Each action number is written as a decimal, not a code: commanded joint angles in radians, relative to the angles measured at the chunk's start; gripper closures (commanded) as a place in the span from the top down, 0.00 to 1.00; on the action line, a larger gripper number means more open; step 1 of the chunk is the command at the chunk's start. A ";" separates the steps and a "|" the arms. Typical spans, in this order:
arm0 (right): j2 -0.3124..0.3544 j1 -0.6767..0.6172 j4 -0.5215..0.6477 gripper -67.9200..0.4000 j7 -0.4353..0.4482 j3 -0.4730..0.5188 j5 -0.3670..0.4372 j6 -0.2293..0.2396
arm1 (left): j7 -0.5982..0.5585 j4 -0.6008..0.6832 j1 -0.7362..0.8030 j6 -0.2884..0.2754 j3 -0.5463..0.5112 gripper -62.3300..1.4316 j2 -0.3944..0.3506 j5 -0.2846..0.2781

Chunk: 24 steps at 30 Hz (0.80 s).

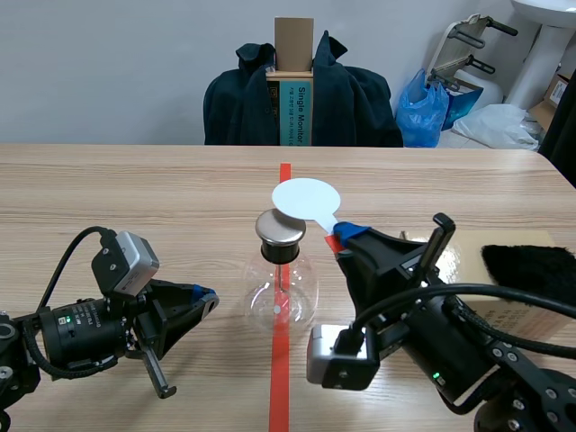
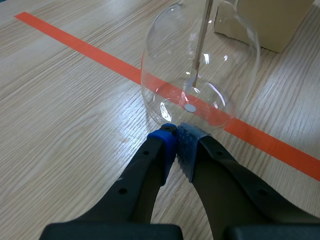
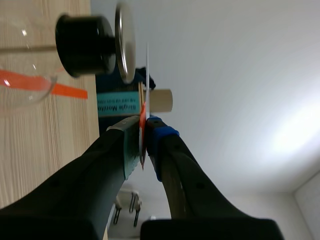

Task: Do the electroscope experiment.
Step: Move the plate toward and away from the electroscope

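Clamping the white disc (image 1: pixel 306 198) by its red handle (image 1: pixel 333 240), your right gripper (image 1: pixel 346 236) holds it near the electroscope (image 1: pixel 282 292) at its metal cap (image 1: pixel 281 228) (left gripper (image 1: pixel 209 298) clenched, empty).

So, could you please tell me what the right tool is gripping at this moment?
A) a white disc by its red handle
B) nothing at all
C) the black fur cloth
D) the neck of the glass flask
A: the right tool is shut on the red handle of the white disc, holding it close by the metal cap of the glass flask.
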 commanded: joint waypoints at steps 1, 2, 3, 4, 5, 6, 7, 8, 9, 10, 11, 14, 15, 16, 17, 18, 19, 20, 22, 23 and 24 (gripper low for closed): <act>0.011 0.009 0.016 0.02 -0.039 0.009 0.003 -0.014 | -0.018 0.023 -0.006 -0.002 -0.009 0.07 0.003 -0.011; 0.011 0.009 0.016 0.02 -0.068 0.009 0.003 -0.016 | -0.018 0.023 -0.006 -0.002 -0.009 0.07 0.003 -0.011; 0.011 0.009 0.017 0.02 -0.100 0.009 0.004 -0.024 | -0.018 0.023 -0.006 -0.002 -0.009 0.07 0.003 -0.011; 0.011 0.009 0.017 0.02 -0.136 0.009 0.004 -0.041 | -0.018 0.023 -0.006 -0.002 -0.009 0.07 0.003 -0.011; 0.011 0.007 0.017 0.02 -0.169 0.009 0.005 -0.060 | -0.018 0.023 -0.006 -0.002 -0.009 0.07 0.003 -0.011; 0.011 0.005 0.018 0.02 -0.200 0.009 0.005 -0.077 | -0.018 0.023 -0.006 -0.002 -0.009 0.07 0.003 -0.011; 0.011 -0.001 0.020 0.02 -0.229 0.009 0.005 -0.095 | -0.017 0.023 -0.006 -0.002 -0.009 0.07 0.003 -0.011; 0.011 -0.009 0.024 0.02 -0.253 0.010 0.005 -0.117 | -0.017 0.023 -0.006 -0.002 -0.009 0.07 0.003 -0.011; 0.014 -0.020 0.031 0.02 -0.276 0.011 0.005 -0.138 | -0.017 0.023 -0.006 -0.002 -0.009 0.07 0.003 -0.011; 0.018 -0.034 0.041 0.02 -0.293 0.016 0.005 -0.156 | -0.018 0.023 -0.006 -0.002 -0.009 0.07 0.003 -0.011; 0.021 -0.051 0.054 0.02 -0.302 0.025 0.004 -0.169 | -0.017 0.023 -0.006 -0.002 -0.009 0.07 0.003 -0.011; 0.034 -0.117 0.111 0.02 -0.307 0.068 0.004 -0.185 | -0.018 0.023 -0.006 -0.002 -0.009 0.07 0.003 -0.011; 0.037 -0.142 0.133 0.02 -0.307 0.085 0.004 -0.185 | -0.018 0.023 -0.006 -0.002 -0.009 0.07 0.003 -0.011; 0.039 -0.172 0.161 0.02 -0.307 0.110 0.004 -0.185 | -0.018 0.023 -0.006 -0.002 -0.010 0.07 0.003 -0.011; 0.042 -0.197 0.185 0.02 -0.308 0.132 0.004 -0.185 | -0.018 0.023 -0.006 -0.002 -0.010 0.07 0.003 -0.011; 0.046 -0.225 0.213 0.02 -0.307 0.154 0.004 -0.185 | -0.018 0.023 -0.006 -0.002 -0.010 0.07 0.003 -0.011; 0.050 -0.254 0.241 0.02 -0.307 0.177 0.005 -0.185 | -0.018 0.023 -0.006 -0.002 -0.010 0.07 0.003 -0.011; 0.052 -0.282 0.269 0.02 -0.307 0.200 0.008 -0.185 | -0.017 0.023 -0.006 -0.002 -0.010 0.07 0.003 -0.011; 0.052 -0.336 0.322 0.02 -0.307 0.247 0.010 -0.185 | -0.018 0.023 -0.006 -0.002 -0.010 0.07 0.003 -0.011; 0.052 -0.363 0.348 0.02 -0.307 0.270 0.013 -0.185 | -0.018 0.023 -0.006 -0.002 -0.010 0.07 0.003 -0.011; 0.052 -0.390 0.375 0.02 -0.307 0.293 0.020 -0.185 | -0.018 0.023 -0.006 -0.002 -0.010 0.07 0.003 -0.011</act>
